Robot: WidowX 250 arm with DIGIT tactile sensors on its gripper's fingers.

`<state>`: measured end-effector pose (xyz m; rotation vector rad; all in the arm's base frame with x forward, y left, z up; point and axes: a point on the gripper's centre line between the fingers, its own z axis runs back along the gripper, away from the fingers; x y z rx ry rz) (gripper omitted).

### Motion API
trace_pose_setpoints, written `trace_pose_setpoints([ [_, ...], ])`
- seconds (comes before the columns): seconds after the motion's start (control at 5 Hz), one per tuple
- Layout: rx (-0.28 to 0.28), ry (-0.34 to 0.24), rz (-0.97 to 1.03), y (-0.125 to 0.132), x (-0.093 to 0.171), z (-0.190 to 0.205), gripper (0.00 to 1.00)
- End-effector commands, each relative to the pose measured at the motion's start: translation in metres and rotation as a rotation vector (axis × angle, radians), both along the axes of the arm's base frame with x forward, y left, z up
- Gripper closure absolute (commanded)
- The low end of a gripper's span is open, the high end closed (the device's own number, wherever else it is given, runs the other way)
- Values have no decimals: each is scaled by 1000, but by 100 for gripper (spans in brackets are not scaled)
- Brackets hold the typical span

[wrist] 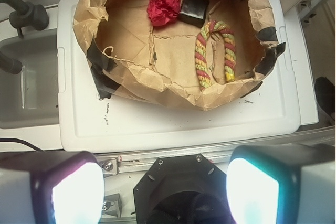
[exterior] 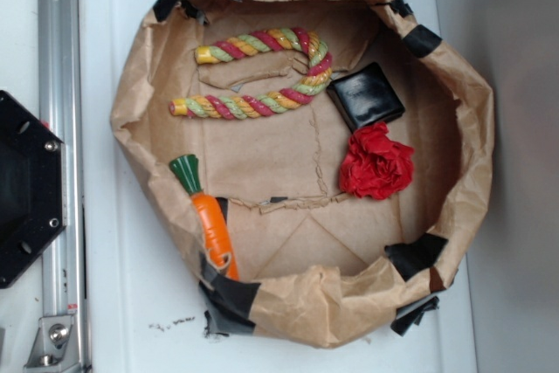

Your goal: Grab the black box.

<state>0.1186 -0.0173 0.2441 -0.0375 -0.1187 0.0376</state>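
The black box (exterior: 367, 95) is a small glossy square lying flat inside the brown paper bowl (exterior: 472, 172), at its right, just above the red ruffled ball (exterior: 376, 162). In the wrist view the black box (wrist: 194, 9) lies at the far side of the bowl, right of the red ball (wrist: 163, 9). My gripper (wrist: 165, 192) is open, its two fingers (wrist: 79, 192) wide apart at the bottom of the wrist view, high above the robot's base and well short of the bowl. The gripper does not show in the exterior view.
A striped rope toy (exterior: 262, 72) lies left of the box, a carrot toy (exterior: 210, 216) leans on the bowl's lower left wall. Black tape strips (exterior: 415, 255) hold the bowl to a white tray (exterior: 131, 303). A black octagonal plate (exterior: 26, 189) and metal rail (exterior: 61, 128) stand left.
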Motion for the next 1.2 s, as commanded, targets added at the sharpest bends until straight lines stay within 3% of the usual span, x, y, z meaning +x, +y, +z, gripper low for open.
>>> trace_pose_setpoints([
  [0.0,0,0,0,0,0,0,0],
  [0.4,-9,-94,239,21,92,-31,0],
  [0.6,-46,-144,438,37,127,-75,0],
  [0.8,-14,-189,611,47,135,-113,0],
  [1.0,-14,-189,611,47,135,-113,0],
])
